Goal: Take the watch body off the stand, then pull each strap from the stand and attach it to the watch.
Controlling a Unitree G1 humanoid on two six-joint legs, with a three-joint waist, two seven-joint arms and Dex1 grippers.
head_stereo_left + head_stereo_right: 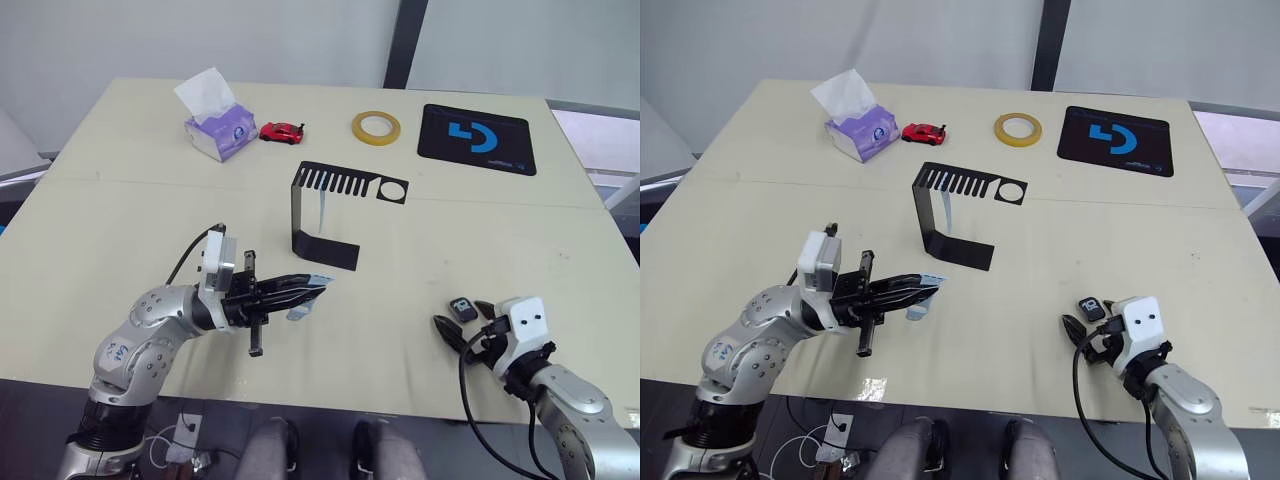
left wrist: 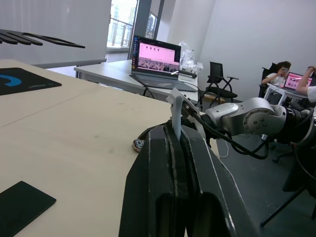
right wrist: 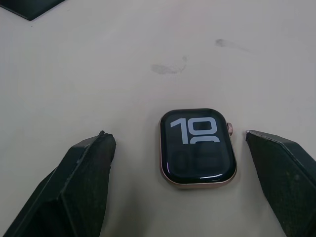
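The black stand (image 1: 325, 215) stands upright at the table's middle, and one pale strap (image 1: 322, 208) hangs under its slotted top plate. My left gripper (image 1: 316, 288) hovers in front of the stand's foot, shut on the other pale blue-grey strap (image 1: 304, 306), which sticks up between the fingers in the left wrist view (image 2: 176, 114). The watch body (image 3: 197, 148) lies flat on the table at the front right, screen up with light digits. My right gripper (image 1: 465, 320) is open around it, one finger on each side, apart from the case.
Along the far edge sit a purple tissue box (image 1: 220, 125), a red toy car (image 1: 282, 131), a yellow tape roll (image 1: 375, 127) and a black mouse pad with a blue logo (image 1: 476, 139). The table's front edge runs close under both grippers.
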